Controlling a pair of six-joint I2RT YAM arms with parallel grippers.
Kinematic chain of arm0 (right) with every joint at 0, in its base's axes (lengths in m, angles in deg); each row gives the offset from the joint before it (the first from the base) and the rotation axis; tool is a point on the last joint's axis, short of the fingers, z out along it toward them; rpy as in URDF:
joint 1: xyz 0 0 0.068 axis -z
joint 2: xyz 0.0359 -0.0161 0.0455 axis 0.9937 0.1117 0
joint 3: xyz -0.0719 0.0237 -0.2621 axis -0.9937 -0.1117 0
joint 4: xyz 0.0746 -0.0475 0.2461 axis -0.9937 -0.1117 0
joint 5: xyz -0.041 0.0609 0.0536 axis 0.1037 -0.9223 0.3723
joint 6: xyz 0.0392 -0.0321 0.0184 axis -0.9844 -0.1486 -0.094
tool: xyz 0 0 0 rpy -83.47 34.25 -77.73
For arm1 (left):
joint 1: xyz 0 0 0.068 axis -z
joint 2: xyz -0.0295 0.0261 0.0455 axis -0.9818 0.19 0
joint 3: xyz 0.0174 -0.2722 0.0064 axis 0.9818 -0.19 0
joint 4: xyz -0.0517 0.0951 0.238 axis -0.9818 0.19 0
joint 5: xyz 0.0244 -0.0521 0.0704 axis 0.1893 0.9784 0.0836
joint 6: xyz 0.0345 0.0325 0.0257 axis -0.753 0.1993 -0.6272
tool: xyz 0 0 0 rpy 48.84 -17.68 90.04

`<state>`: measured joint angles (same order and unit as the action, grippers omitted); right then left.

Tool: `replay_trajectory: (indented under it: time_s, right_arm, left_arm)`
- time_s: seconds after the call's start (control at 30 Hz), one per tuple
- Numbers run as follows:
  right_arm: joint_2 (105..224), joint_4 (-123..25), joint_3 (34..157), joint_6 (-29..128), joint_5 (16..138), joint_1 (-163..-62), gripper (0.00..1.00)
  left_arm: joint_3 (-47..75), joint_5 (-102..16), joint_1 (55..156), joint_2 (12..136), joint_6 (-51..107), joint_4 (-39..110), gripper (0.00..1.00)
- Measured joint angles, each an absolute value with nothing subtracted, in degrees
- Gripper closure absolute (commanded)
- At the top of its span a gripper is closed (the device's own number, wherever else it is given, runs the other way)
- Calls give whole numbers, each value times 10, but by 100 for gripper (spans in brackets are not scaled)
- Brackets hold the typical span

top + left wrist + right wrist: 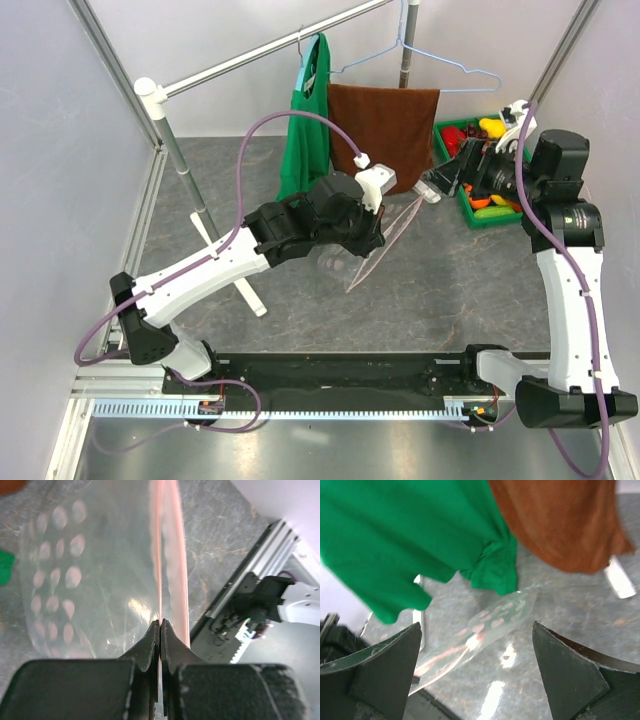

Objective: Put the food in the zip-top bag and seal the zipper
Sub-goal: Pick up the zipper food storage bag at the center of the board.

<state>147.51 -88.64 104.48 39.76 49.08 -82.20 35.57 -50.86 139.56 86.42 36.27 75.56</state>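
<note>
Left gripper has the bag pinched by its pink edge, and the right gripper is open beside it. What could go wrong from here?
1. The left gripper holds the zip-top bag only by a thin pinch on the zipper; the weight of added food could pull it loose.
2. The bag hangs limp and its mouth looks narrow, so the open right gripper may struggle to get the food inside.

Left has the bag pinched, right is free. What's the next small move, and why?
Probably swing the right end effector to the green bin and lower it over one piece of food. It stands open and empty, the left end effector is shut on the zip-top bag at its zipper, and the bag looks empty.
</note>
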Motion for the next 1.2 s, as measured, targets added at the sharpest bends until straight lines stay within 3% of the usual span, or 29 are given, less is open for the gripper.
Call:
replay_trajectory:
  time_s: [0.33,0.5,0.83,1.2]
  right_arm:
    - [1418,-903,1014,384,437,-822,2]
    - [1406,-890,1012,357,415,-822,8]
    - [1423,-884,928,338,402,-822,22]
    - [1433,-893,876,319,405,-822,24]
  left_arm:
    - [412,-540,1399,846,446,808,98]
    - [470,-566,1395,847,489,810,98]
    - [459,-518,1324,1013,574,810,98]
    - [451,-504,1332,1009,581,780,98]
